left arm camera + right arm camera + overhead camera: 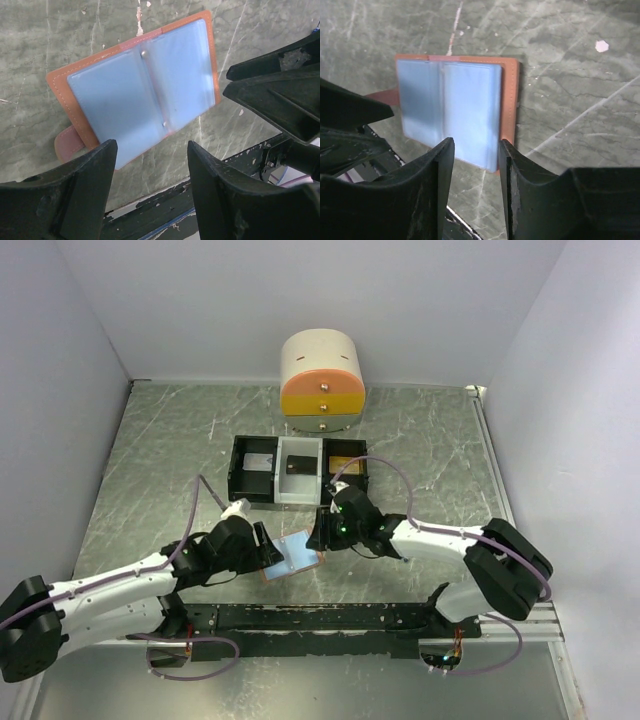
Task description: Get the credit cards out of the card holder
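Note:
The card holder (292, 557) lies spread open on the table, light blue lining up, its tan leather edge and snap tab showing (140, 90) (455, 107). No card shows in its pockets. Each of the three compartments of the tray holds a card: a grey card (260, 461), a dark card (294, 465) and an orange-gold card (343, 462). My left gripper (260, 540) (152, 145) hovers at the holder's left edge, open and holding nothing. At the holder's right edge is my right gripper (322, 533) (475, 142), its jaws narrower but open, with the blue lining and table showing between them.
A black-and-white compartment tray (236, 480) stands behind the holder. A cream and orange drawer unit (322, 385) is at the back wall. A black rail (320, 618) runs along the near edge. White walls close both sides.

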You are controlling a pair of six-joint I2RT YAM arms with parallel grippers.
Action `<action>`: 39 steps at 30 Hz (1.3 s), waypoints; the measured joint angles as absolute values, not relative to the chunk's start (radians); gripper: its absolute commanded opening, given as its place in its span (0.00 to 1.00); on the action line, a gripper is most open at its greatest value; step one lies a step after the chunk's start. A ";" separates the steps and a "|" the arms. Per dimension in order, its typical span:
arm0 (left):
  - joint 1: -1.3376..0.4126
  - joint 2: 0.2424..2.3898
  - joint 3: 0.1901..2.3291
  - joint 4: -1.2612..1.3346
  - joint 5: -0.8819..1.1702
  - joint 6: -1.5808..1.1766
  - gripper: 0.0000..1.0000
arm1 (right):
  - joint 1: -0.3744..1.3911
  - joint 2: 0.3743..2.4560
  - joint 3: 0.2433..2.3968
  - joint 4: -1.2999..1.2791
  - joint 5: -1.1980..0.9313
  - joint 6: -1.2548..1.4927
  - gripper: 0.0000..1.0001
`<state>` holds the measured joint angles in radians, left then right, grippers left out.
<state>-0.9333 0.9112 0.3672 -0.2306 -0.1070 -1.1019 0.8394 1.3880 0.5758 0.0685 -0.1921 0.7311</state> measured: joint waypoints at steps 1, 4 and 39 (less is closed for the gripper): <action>-0.933 0.916 0.367 -0.231 -0.107 -1.104 0.69 | 0.839 1.401 0.577 0.068 -0.189 0.734 0.39; -0.933 0.924 0.367 -0.230 -0.108 -1.106 0.68 | 0.840 1.427 0.583 0.063 -0.186 0.737 0.35; -0.933 1.063 0.368 -0.201 -0.124 -1.107 0.43 | 0.851 1.597 0.606 0.237 -0.377 0.773 0.18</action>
<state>-0.9333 1.0626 0.3679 -0.2012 -0.1238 -1.1072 0.8513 1.5970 0.6056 0.2367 -0.3775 0.7734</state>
